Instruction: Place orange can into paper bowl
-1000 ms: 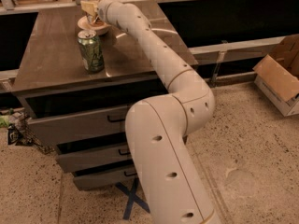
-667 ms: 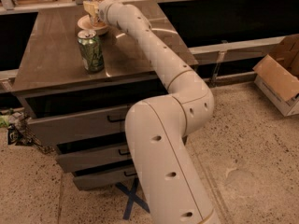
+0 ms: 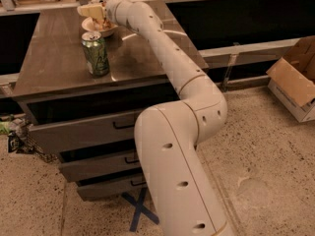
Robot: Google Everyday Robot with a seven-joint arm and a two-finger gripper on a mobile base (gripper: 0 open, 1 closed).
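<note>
The paper bowl (image 3: 109, 32) sits near the back of the dark table top, just behind the green can (image 3: 96, 53). My gripper (image 3: 94, 13) hangs right over the bowl, at the end of the long white arm (image 3: 157, 43) that reaches in from the right. It is wide open at the orange can (image 3: 101, 22), of which only a whitish and orange patch shows under the gripper. The can's lower end is down at the bowl's rim; whether it rests in the bowl is hidden.
The table (image 3: 54, 58) is a dark cabinet with drawers (image 3: 83, 132) at its front. A rail and shelf run behind it. An open cardboard box (image 3: 295, 82) lies on the floor at the right. Blue tape (image 3: 140, 213) marks the floor.
My gripper has opened wider at the orange can, over the bowl. The green can and the bowl have not moved.
</note>
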